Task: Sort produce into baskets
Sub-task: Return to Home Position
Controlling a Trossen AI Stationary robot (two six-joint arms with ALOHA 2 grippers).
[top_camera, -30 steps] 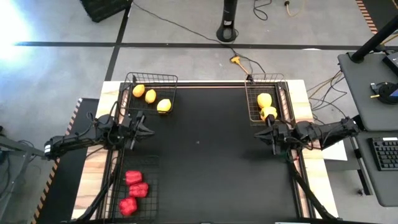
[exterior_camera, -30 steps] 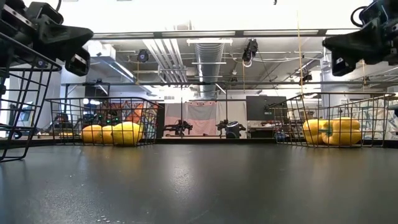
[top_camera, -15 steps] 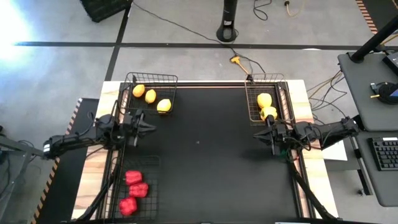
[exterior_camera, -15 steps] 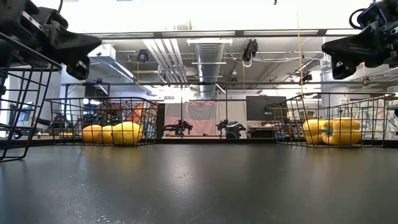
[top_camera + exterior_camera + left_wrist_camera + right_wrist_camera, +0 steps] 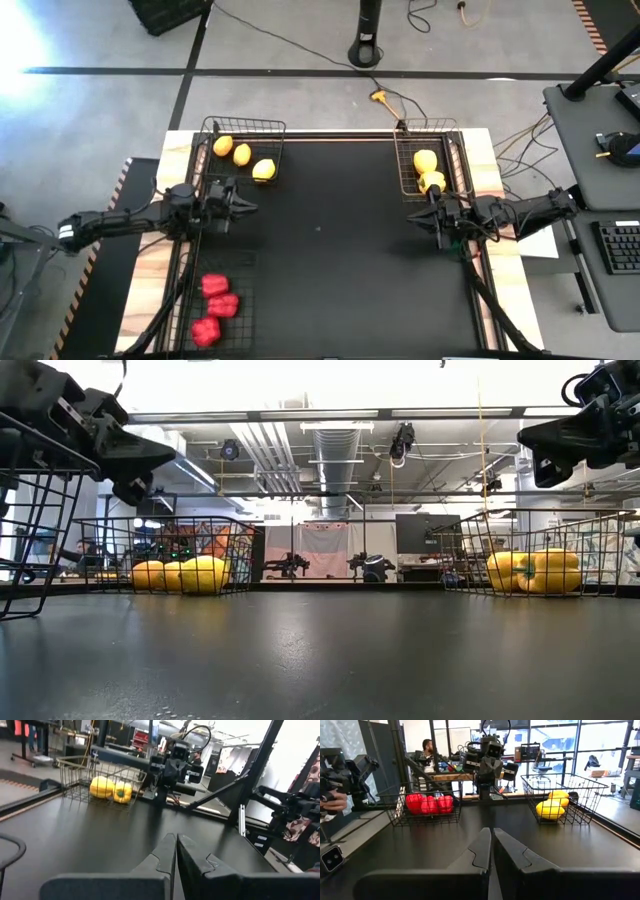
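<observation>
Three wire baskets stand on the black table. The far-left basket (image 5: 246, 123) holds three smooth yellow-orange ovals (image 5: 242, 154). In the far-right basket (image 5: 402, 165) lie yellow peppers (image 5: 428, 168). Three red peppers (image 5: 216, 303) fill the near-left basket (image 5: 243, 262). My left gripper (image 5: 250, 208) hangs shut and level above the table at the left, between the two left baskets, with nothing in it (image 5: 176, 845). My right gripper (image 5: 411, 221) waits shut and empty (image 5: 492, 839) at the right, just near of the yellow peppers' basket.
The wide black middle of the table (image 5: 330, 260) lies between the two arms. Cables and a stand's foot (image 5: 367, 50) are on the floor beyond the far edge. A side desk with a keyboard (image 5: 620, 245) stands to the right. A person (image 5: 426, 747) sits in the room behind.
My left gripper has swung a little toward the table's right edge and the middle, sinking slightly and turning, still shut. My right gripper has kept still. The produce and baskets have not moved.
</observation>
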